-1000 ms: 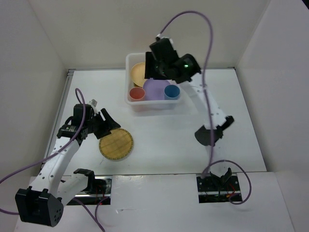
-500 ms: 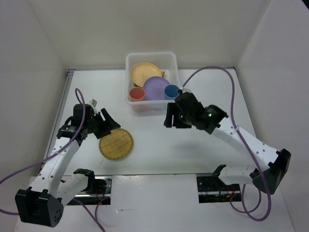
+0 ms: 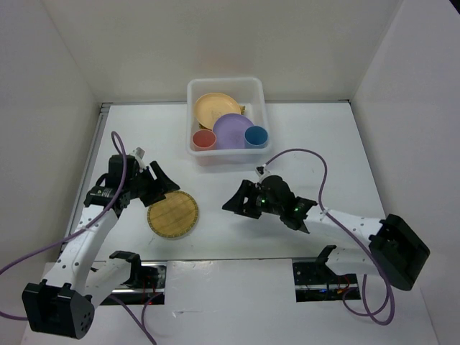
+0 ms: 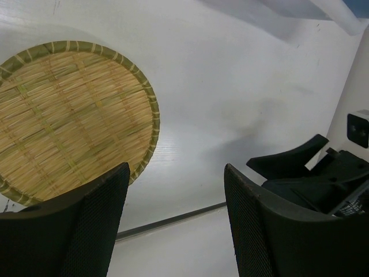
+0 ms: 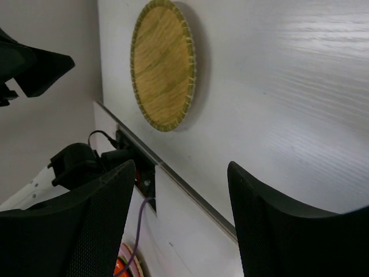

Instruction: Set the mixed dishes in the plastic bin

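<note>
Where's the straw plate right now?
In the top view, the woven plate lies flat on the table, left of centre, right beside the left gripper and nearer the arms than the plastic bin.

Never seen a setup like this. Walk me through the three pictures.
Two robot arms stand at the near edge of a white table. One picture looks down from above; the other two come from cameras on each wrist, black fingers in front. The translucent white plastic bin holds a pale orange plate, a lavender plate, a red cup and a blue cup. A round woven straw-coloured plate lies on the table near the left claw. It and the right claw are open, holding nothing.
</note>
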`<state>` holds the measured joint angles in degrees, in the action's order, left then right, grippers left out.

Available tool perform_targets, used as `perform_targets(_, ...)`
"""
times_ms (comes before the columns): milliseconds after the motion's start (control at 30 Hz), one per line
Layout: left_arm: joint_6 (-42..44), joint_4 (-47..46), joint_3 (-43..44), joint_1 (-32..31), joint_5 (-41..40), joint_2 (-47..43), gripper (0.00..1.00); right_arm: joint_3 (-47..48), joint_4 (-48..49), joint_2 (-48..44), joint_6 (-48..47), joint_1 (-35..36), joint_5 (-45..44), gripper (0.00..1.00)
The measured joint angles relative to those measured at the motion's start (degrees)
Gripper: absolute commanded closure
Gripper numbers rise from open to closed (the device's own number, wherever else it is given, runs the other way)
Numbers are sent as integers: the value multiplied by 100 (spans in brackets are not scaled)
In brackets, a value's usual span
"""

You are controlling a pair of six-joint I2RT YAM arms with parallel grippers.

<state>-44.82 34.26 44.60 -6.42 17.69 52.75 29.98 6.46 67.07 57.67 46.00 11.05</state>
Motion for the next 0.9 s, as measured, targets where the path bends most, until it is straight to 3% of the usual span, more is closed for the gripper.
perform_targets(333,-13,31,61,2,52,-76,26,2,3075,2310,949,664,249,30)
perform_targets(600,-13,74,170,2,61,-208,26,39,4553,3672,1491,793,256,31)
perform_targets(900,-13,98,170,2,63,-219,26,457,5464,4690,1902,1005,175,44)
